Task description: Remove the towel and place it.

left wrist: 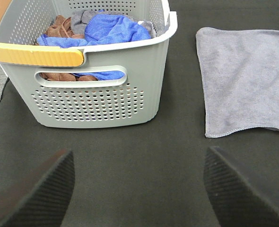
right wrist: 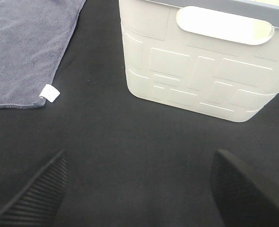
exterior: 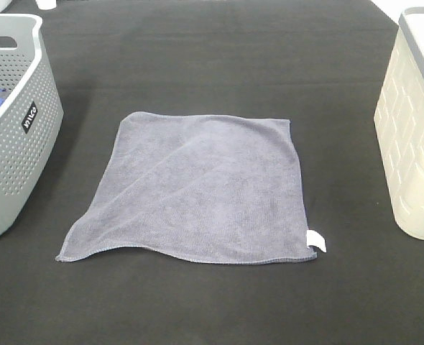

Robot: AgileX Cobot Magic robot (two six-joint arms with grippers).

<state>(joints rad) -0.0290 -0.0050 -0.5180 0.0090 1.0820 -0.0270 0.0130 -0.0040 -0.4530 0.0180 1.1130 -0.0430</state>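
Observation:
The grey-lavender towel (exterior: 197,190) lies spread flat on the black table between the two baskets, its small white tag (exterior: 316,241) at the near right corner. It also shows in the left wrist view (left wrist: 246,82) and in the right wrist view (right wrist: 28,47), with the tag (right wrist: 49,93) there too. My left gripper (left wrist: 137,189) is open and empty, well above bare table in front of the grey basket (left wrist: 97,101). My right gripper (right wrist: 139,191) is open and empty, over bare table in front of the white basket (right wrist: 201,75). Neither gripper shows in the high view.
The grey perforated basket (exterior: 14,129) stands at the left edge and holds a bright blue cloth (left wrist: 108,30), a brown cloth (left wrist: 59,26) and a grey one. The white basket (exterior: 417,136) stands at the right edge.

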